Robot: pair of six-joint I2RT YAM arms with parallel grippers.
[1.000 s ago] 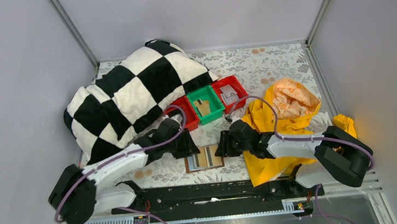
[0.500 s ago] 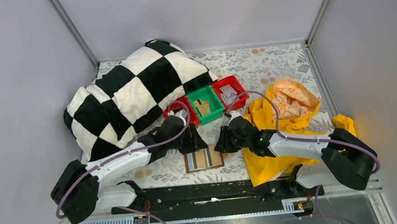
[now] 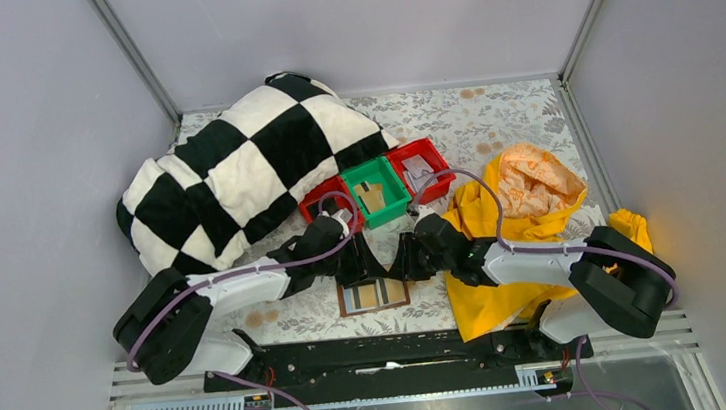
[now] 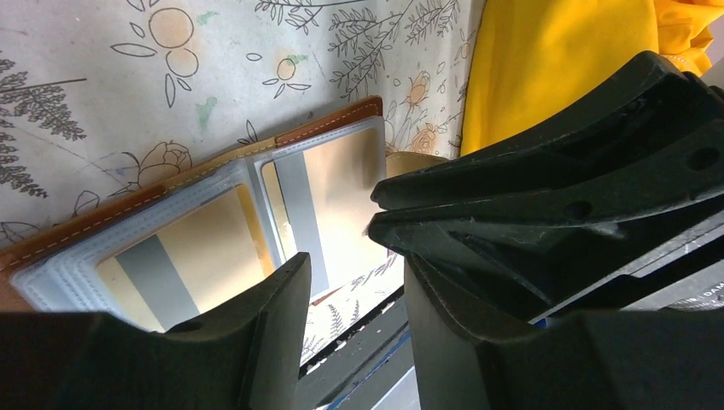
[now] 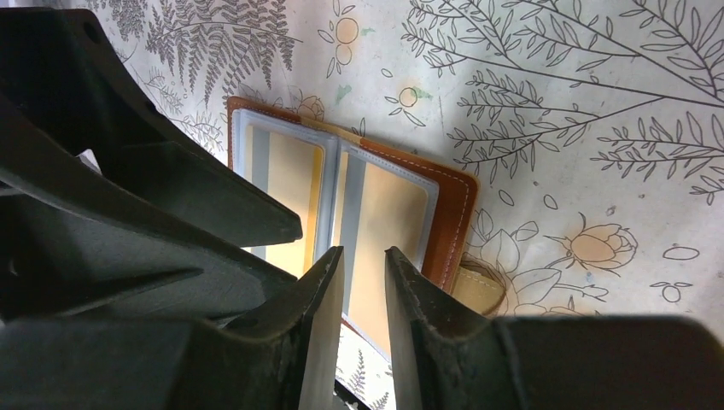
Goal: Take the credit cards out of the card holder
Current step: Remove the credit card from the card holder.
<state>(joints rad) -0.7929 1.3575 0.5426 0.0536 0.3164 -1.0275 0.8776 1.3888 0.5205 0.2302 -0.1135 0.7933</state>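
Checked blanket [image 3: 235,167]: heaped in the upper left of the overhead view, well clear of the work.
Left gripper [image 3: 360,261]: reaches in from the lower left, tips pointing down at the table [image 3: 491,112]. Its jaws stand partly apart with nothing between them; in its own wrist view part of a card and the table edge show through the gap.
Card holder [image 3: 375,294]: lies spread open and flat, low in the centre of the overhead view, pockets facing up. It sits just below both sets of fingertips in that frame.
Long axis: the opened wallet runs left to right across the overhead frame, and its fold runs up and down the frame.
Credit cards [image 4: 201,252]: tan with a grey stripe, one showing in each half, both tucked inside the pale sleeves. None is out yet.
Pocket mouths: I can't make out which edge the sleeves open on.
Right gripper [image 3: 406,258]: comes in from the lower right and nearly meets the left one above the wallet's upper edge. A narrow slot remains between its jaws and they hold nothing; the right-hand card shows through the slot in its wrist view.
Which arm is nearer: about even by my eye, the left over the left half and the right over the right half. Whether either tip touches the leather I can't tell.
Coming move: I'd guess each card has to slide out along its sleeve, so the tips need to come down the frame onto a card edge.
Yellow cloth [image 3: 516,215]: bunched at centre right, under the right arm, just beside the wallet's right end.
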